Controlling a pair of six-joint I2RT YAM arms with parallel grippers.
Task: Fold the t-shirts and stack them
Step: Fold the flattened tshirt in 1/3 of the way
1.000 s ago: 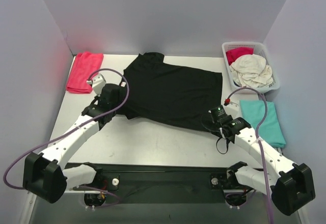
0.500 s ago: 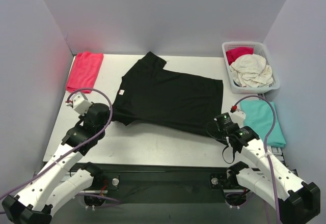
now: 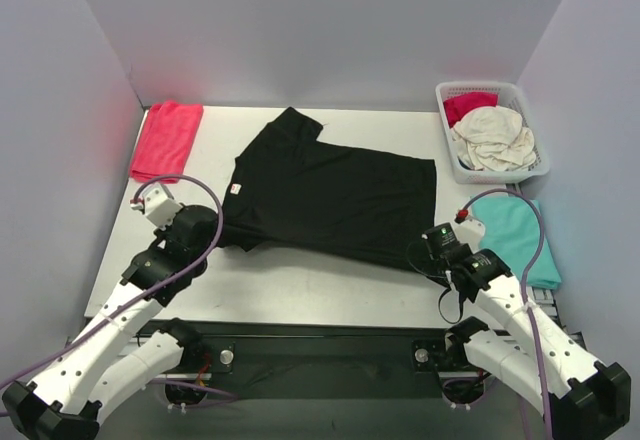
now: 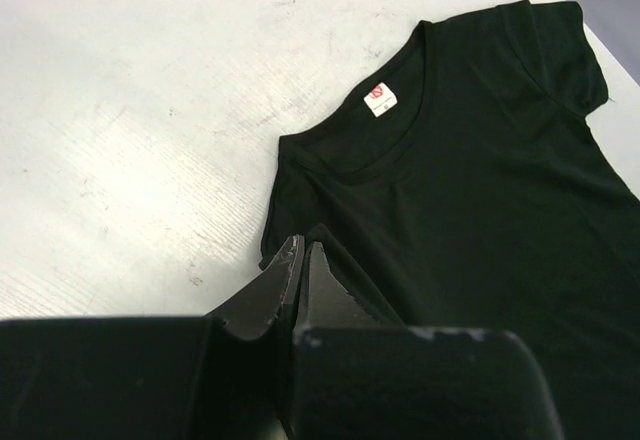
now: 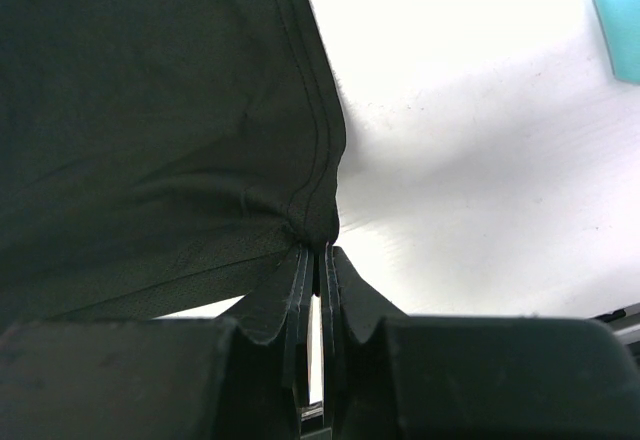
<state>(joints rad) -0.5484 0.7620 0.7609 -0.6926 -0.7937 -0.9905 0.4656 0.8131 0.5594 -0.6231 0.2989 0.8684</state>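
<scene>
On the desk (image 3: pixel 300 282), at its middle, the black t-shirt (image 3: pixel 330 195) lies spread flat and slightly askew, collar toward the left and bottom hem toward the right; its white neck label (image 3: pixel 237 186) faces up just inside the collar. Left claw (image 3: pixel 214 234): fingers pressed together on the near-left sleeve edge of the black t-shirt (image 4: pixel 480 190), with dark cloth bunched at the tips of the claw (image 4: pixel 300 258), as seen from the left wrist, where the neck label (image 4: pixel 379 99) also shows. Right claw (image 3: pixel 428 251): clamped on the near-right hem corner, the cloth (image 5: pixel 150 110) puckering to a point where it enters the closed tips (image 5: pixel 318 258). Both arms reach in low from the near edge, so the garment is held at two near points. Folded pink-red t-shirt (image 3: pixel 165 140): far-left corner of the desk, well apart from the black one. Folded teal t-shirt (image 3: pixel 520 235): right edge, just beside the right arm. White lattice basket (image 3: pixel 480 86): far-right corner, holding a crumpled cream t-shirt (image 3: pixel 492 140) and, behind it, a red t-shirt (image 3: pixel 468 106).
</scene>
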